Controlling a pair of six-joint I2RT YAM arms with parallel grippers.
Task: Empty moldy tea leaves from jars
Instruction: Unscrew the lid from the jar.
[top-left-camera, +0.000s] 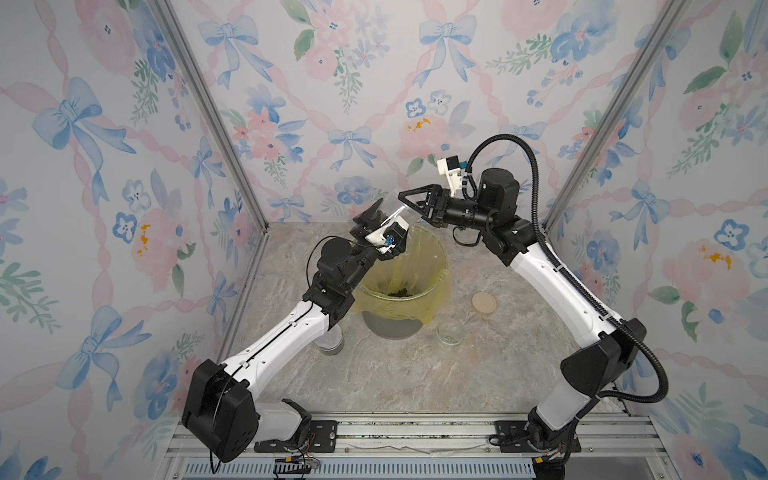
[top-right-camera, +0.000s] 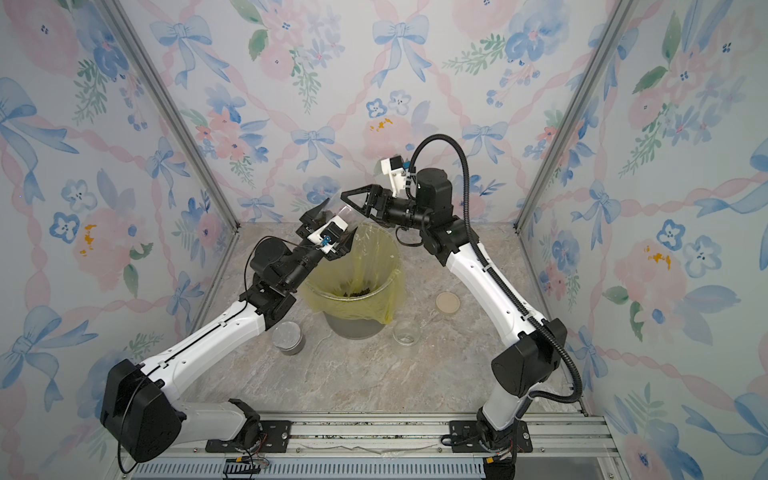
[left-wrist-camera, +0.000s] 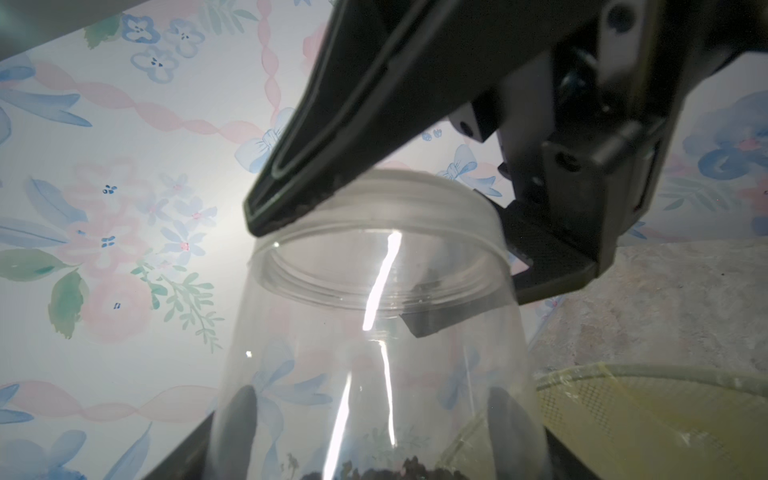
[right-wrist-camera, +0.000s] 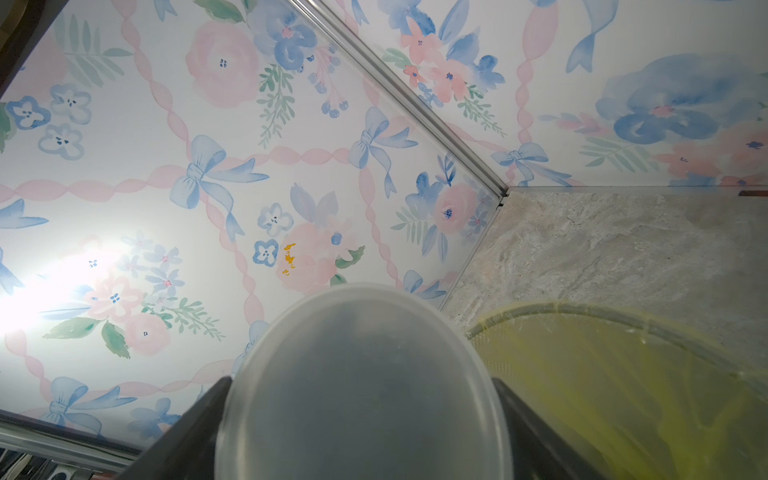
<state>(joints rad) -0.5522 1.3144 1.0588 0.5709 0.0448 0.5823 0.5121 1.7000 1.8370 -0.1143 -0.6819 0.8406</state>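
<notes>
Above the far rim of the bin (top-left-camera: 390, 328), the left gripper (top-left-camera: 386, 224) clamps a clear jar (left-wrist-camera: 374, 353) with moldy tea leaves (left-wrist-camera: 399, 471) at its base. The right gripper (top-left-camera: 407, 201) pinches a frosted lid (right-wrist-camera: 361, 395) at that jar's mouth. A second jar (top-left-camera: 330, 341) and a third jar (top-left-camera: 449, 331) stand beside the bin.

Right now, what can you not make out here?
Left wrist view: frame edge cuts off the dark crumbly tea leaves in the held clear round jar.
Right wrist view: the frosted round lid hides that jar.
In a top view: the left arm covers part of a small clear standing jar.
</notes>
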